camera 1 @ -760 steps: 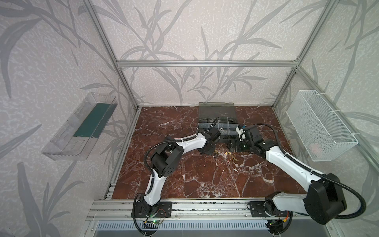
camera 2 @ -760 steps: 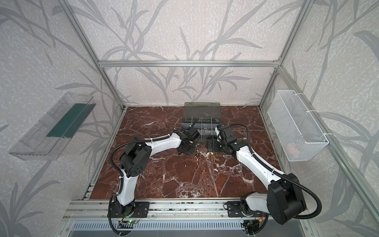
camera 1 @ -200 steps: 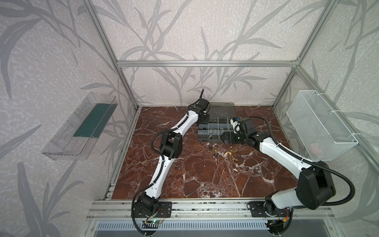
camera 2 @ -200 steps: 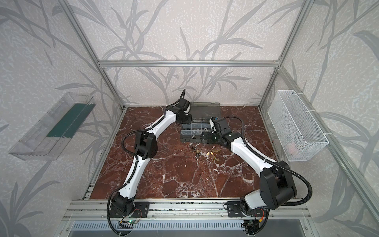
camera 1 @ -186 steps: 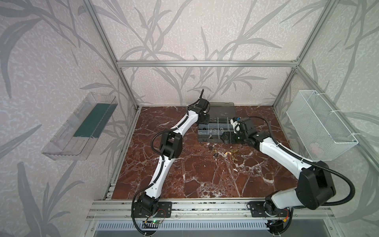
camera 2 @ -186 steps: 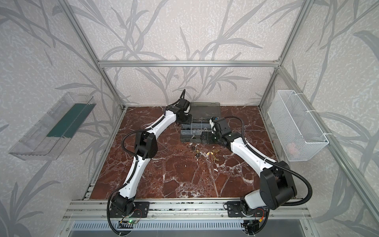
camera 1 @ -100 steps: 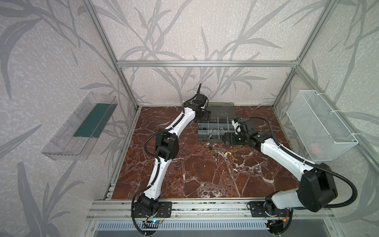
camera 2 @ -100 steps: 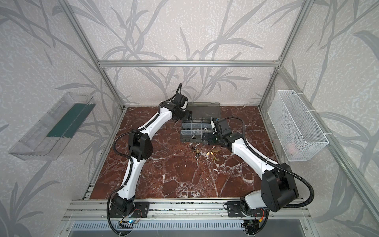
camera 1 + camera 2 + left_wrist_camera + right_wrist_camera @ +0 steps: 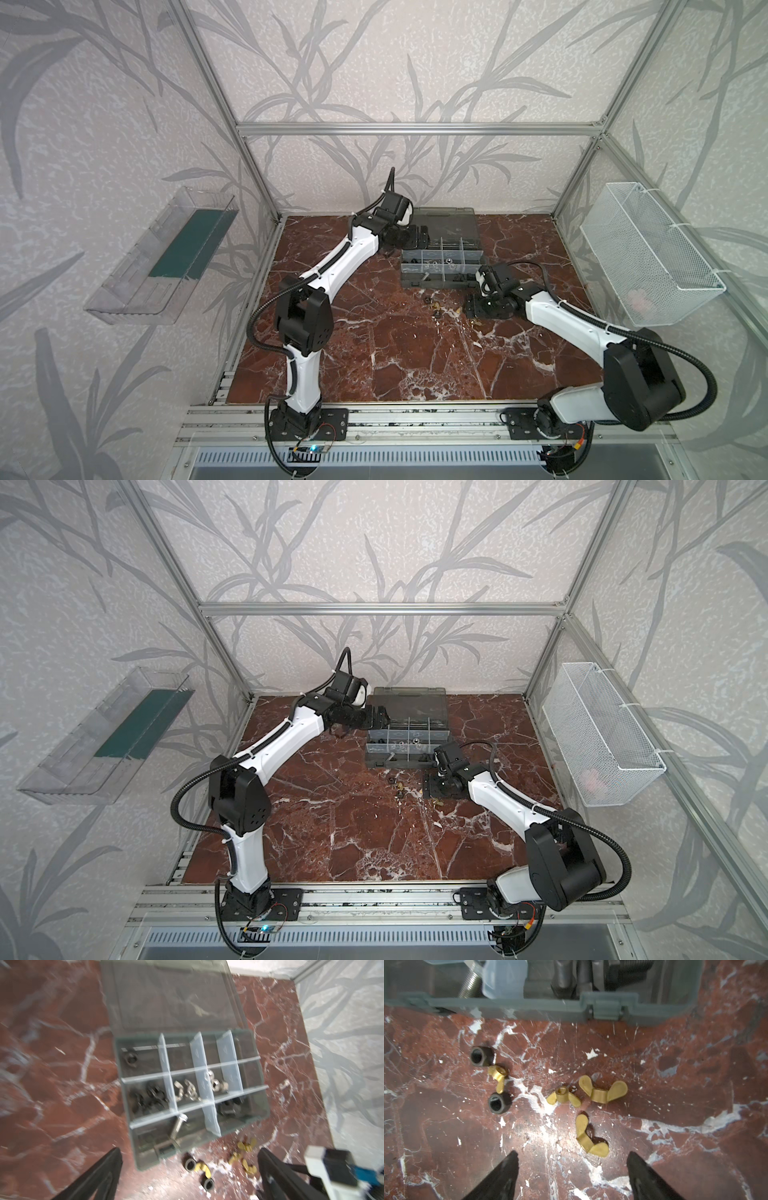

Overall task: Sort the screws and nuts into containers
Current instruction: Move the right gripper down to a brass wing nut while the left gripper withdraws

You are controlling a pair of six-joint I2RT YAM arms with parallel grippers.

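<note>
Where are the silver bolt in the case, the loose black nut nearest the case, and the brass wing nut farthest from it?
silver bolt [image 9: 177,1128], left wrist view, on its threaded shaft.
black nut [image 9: 486,1056], right wrist view, on its outer side.
brass wing nut [image 9: 584,1139], right wrist view, on its middle hub.

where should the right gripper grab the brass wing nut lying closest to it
Probably from straight above, jaws closing across the middle hub of the wing nut, where the two wings meet: the wings lie spread and thin, and the hub looks the thickest part.

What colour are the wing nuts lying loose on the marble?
Brass-yellow wing nuts; clearest in right wrist view.
</note>
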